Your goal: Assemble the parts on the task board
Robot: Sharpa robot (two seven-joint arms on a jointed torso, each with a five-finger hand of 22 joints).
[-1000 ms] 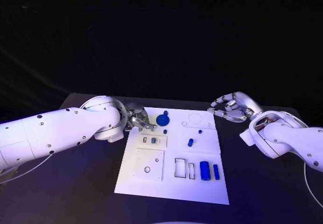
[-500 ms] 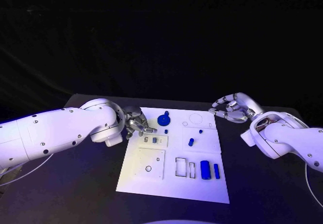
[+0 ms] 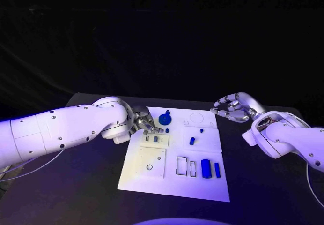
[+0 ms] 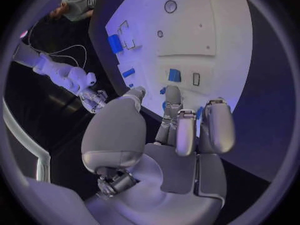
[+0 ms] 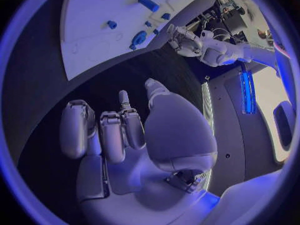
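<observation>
Both hands hold nothing: the left hand (image 3: 143,121), fingers narrowly curled, has been shifted toward the round part (image 3: 165,119) at the task board's (image 3: 202,186) eleven o'clock; the right hand (image 3: 231,108) is kept curled at one o'clock.

Item one: table (image 3: 81,187), black, matte, flat-topped. In the head view its far edge runs straight across the picture and its bare surface shows on both sides and in front. It appears again as a dark band in the left wrist view (image 4: 103,37) and as a broad dark field in the right wrist view (image 5: 100,85). Item two: backdrop (image 3: 162,47), plain black, beyond the table's far edge. Item three: thin white cable (image 3: 27,168), curving over the table near the head view's left edge. Item four: second thin cable (image 3: 307,185), near the right edge.
</observation>
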